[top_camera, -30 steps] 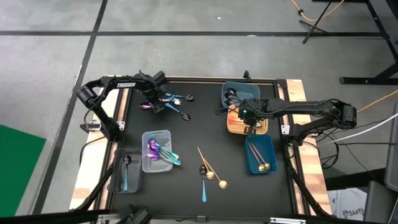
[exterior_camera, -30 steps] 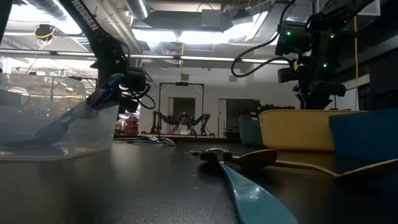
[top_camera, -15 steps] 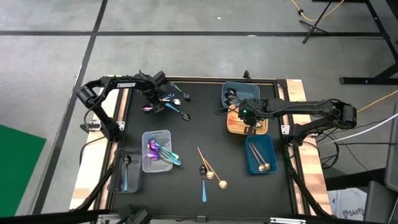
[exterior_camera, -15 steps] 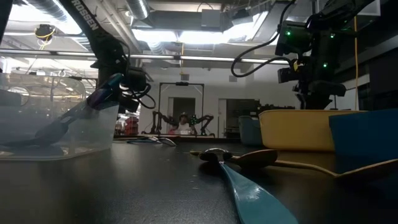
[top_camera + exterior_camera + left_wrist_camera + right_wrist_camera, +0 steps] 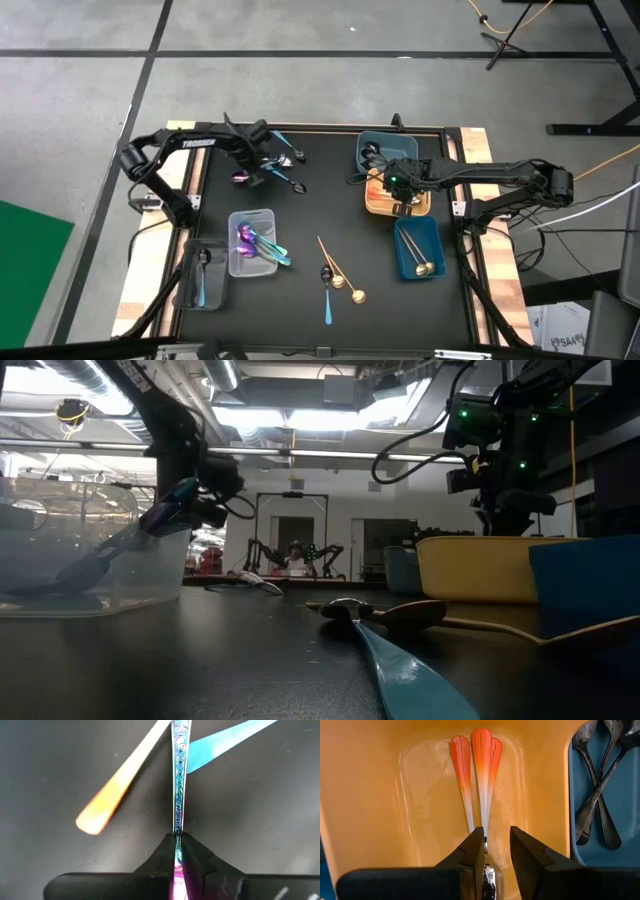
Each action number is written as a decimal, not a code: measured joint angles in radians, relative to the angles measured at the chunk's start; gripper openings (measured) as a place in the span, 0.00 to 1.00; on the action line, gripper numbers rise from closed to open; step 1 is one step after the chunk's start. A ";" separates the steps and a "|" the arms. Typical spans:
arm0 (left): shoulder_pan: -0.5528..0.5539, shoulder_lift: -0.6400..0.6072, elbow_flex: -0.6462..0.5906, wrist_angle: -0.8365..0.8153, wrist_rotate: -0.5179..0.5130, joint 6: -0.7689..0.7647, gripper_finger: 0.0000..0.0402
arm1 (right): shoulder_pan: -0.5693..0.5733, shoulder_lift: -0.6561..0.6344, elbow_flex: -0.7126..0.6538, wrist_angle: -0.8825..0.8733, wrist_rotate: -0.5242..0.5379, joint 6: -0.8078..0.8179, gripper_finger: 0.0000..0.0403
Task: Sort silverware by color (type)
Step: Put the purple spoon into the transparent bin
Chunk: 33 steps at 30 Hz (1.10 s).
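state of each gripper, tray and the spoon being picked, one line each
left gripper: shut on iridescent spoon
iridescent spoon: pinched by its handle
right gripper: open, over orange tray
orange tray: holds three orange-handled spoons
clear tray: holds iridescent spoons

Even, soft overhead light in the high view; black table (image 5: 300, 215) swallows shadows. Low view backlit by bright ceiling panels (image 5: 300, 415), arms silhouetted, nearest teal spoon (image 5: 400, 670) out of focus. Left wrist view: orange handle (image 5: 115, 790) blurred. Glare on yellow tray (image 5: 430, 795).
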 joint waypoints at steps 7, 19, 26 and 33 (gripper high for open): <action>-0.080 -0.091 0.000 -0.016 0.022 -0.027 0.02 | 0.000 0.000 0.000 0.000 0.000 0.000 0.21; -0.283 -0.323 0.003 -0.016 0.079 -0.054 0.02 | 0.000 0.000 0.000 0.000 0.000 0.000 0.21; -0.464 -0.409 0.004 -0.015 0.133 -0.109 0.02 | 0.000 0.000 0.000 0.000 0.000 0.000 0.21; -0.658 -0.407 0.004 -0.016 0.176 -0.073 0.02 | 0.000 0.000 0.000 0.001 0.000 0.000 0.21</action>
